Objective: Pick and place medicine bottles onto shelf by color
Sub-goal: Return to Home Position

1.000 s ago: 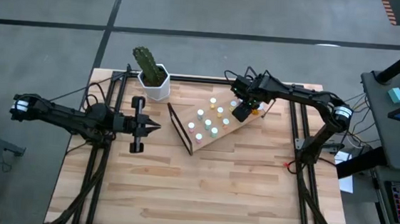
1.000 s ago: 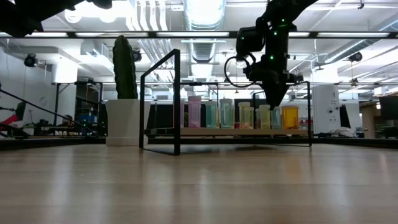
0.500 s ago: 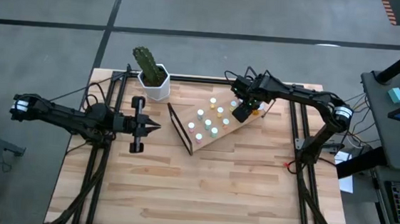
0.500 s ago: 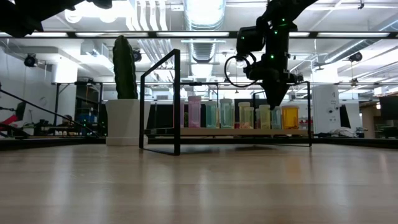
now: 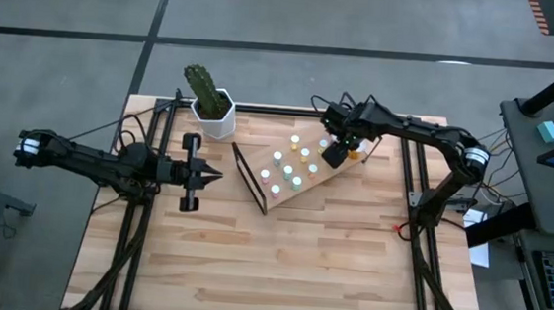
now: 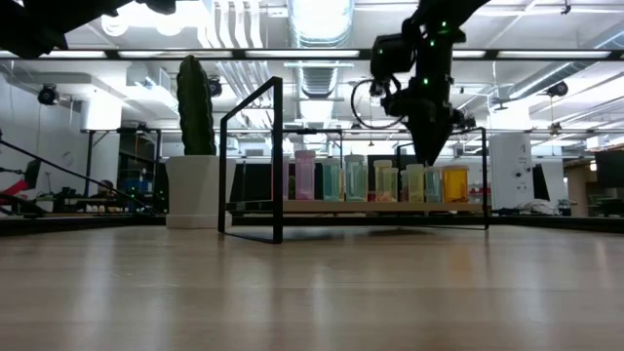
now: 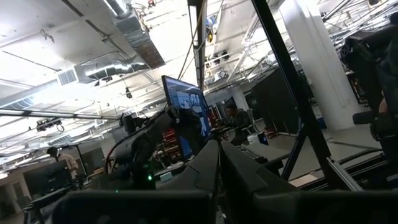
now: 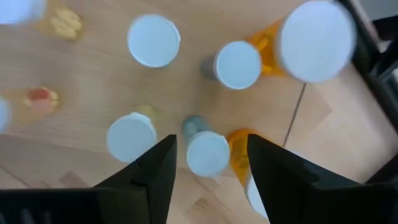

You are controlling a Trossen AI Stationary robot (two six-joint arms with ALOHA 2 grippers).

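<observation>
The shelf (image 5: pixel 327 179), a tilted light-wood board on a black wire frame (image 6: pixel 277 156), stands at the table's far middle. Several small bottles stand upright on it with white caps (image 5: pixel 288 169); in the low view they form a row (image 6: pixel 353 178). My right gripper (image 5: pixel 333 156) hangs open, pointing down, just above the bottles at the shelf's right end (image 6: pixel 432 156). In its wrist view (image 8: pixel 211 142) the fingers stand either side of a white-capped bottle (image 8: pixel 207 154) below them, apart from it. My left gripper (image 5: pixel 210 175) is shut and empty, left of the shelf.
A cactus in a white pot (image 5: pixel 213 110) stands at the far edge, left of the shelf. Black frame rails (image 5: pixel 152 165) run along both table sides. Coloured bits (image 8: pixel 62 23) lie inside some of the bottles. The near half of the plank table (image 5: pixel 278 264) lies open.
My right gripper has risen a little, straight up from the bottles at the shelf's right end. The bottles have stayed where they were.
</observation>
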